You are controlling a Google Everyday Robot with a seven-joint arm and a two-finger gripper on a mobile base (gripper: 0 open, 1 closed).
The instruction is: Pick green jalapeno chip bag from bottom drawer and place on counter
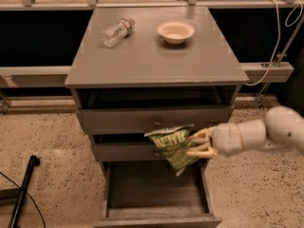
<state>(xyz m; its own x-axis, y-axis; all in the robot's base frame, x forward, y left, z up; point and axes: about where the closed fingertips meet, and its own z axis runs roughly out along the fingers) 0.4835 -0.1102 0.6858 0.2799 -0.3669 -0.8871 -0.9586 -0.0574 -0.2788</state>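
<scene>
The green jalapeno chip bag (174, 145) hangs in the air in front of the middle drawer, above the open bottom drawer (154, 189). My gripper (198, 144) comes in from the right and is shut on the bag's right edge. The bag's dark top band with white lettering faces the camera. The bottom drawer is pulled out and its grey floor is bare. The counter (152, 56) is the flat grey top of the cabinet, well above the bag.
A clear plastic bottle (117, 31) lies on its side at the counter's back left. A cream bowl (175, 31) stands at the back right. The two upper drawers (152, 120) are closed. A black pole (23, 186) lies on the floor at left.
</scene>
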